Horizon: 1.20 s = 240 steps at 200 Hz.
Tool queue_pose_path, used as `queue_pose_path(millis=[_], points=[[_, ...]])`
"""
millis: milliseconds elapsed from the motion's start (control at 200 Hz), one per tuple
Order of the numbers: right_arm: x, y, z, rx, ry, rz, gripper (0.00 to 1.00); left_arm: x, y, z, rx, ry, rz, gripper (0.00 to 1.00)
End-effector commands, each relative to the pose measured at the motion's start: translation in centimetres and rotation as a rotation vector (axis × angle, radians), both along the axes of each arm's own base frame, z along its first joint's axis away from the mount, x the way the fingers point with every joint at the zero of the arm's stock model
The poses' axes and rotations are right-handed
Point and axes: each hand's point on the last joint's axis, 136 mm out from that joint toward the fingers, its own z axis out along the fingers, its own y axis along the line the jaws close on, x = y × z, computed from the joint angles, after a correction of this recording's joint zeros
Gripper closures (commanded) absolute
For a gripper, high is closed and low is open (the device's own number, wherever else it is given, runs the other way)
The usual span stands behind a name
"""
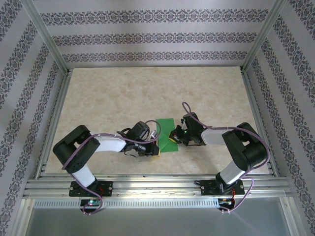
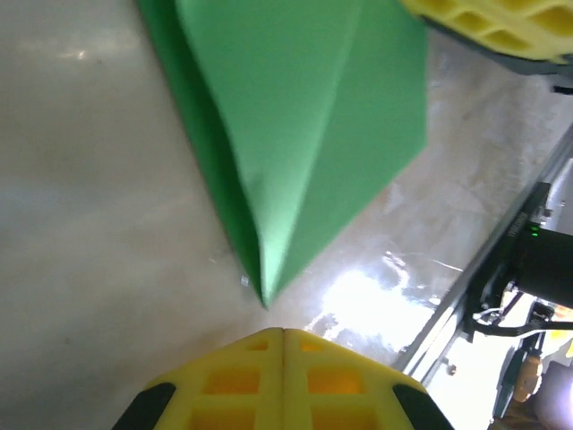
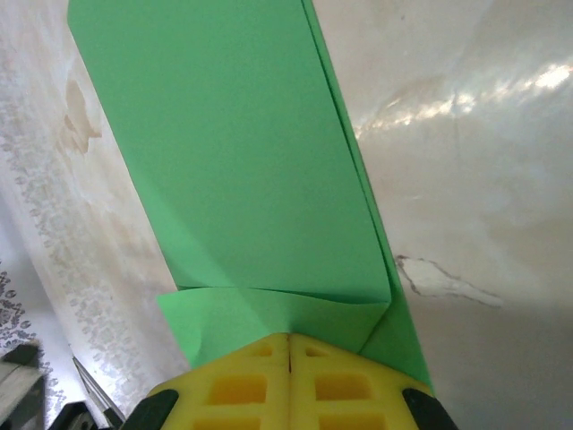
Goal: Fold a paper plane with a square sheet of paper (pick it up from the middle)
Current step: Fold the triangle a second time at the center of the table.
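Observation:
The square sheet of paper (image 1: pixel 166 129) is bright green and lies folded on the table between my two grippers. In the left wrist view the paper (image 2: pixel 304 116) shows a centre crease and narrows to a point just ahead of my left gripper (image 2: pixel 283 330). That gripper is shut, empty and a short way off the point. My right gripper (image 3: pixel 289 336) is shut, with its yellow tips on a folded-over flap at the near end of the paper (image 3: pixel 242 161). No paper shows between its fingers. From above, the left gripper (image 1: pixel 156 149) sits at the paper's near-left corner and the right gripper (image 1: pixel 173 138) at its right edge.
The beige marble-look table (image 1: pixel 123 93) stretches away behind the paper. An aluminium rail (image 1: pixel 147 184) runs along the near edge and patterned walls (image 1: pixel 147 39) close in the back and sides. The right gripper's yellow finger (image 2: pixel 483 22) sits close beyond the paper.

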Motion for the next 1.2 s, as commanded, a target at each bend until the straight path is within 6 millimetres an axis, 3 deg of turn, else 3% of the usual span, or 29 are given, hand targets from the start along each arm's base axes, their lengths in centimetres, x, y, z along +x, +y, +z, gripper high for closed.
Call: queue_pose_path(millis=[0, 130, 235, 380, 605, 809, 1009, 1194], points=[[-2.4, -2.6, -3.5, -0.128, 0.117, -0.023, 1.00, 1.0, -1.2, 4.2, -0.083, -0.107, -0.012, 1.00], [-2.4, -2.5, -3.4, -0.125, 0.115, -0.026, 1.00, 3.5, -2.3, 6.0, -0.094, -0.178, 0.007, 0.99], [-2.3, -2.4, -3.4, -0.122, 0.115, -0.025, 1.00, 5.5, -3.5, 5.5, -0.074, -0.164, 0.001, 1.00], [-2.2, -2.3, -3.2, -0.118, 0.113, -0.022, 1.00, 6.5, -4.1, 3.3, -0.019, -0.125, -0.003, 1.00], [-2.2, -2.3, -3.2, -0.114, 0.114, -0.024, 1.00, 5.4, -3.3, 0.1, 0.021, -0.064, -0.007, 1.00], [-2.0, -2.0, -2.7, -0.098, 0.098, -0.020, 1.00, 3.9, -1.3, -3.1, 0.111, -0.028, -0.015, 1.00], [-0.4, -0.7, 0.0, -0.053, 0.016, 0.019, 0.98, 2.5, 0.3, -5.1, 0.152, 0.001, -0.012, 1.00], [0.1, 1.0, 2.6, -0.020, -0.078, 0.068, 0.97, 2.3, 0.5, -5.0, 0.150, -0.005, -0.011, 1.00]])
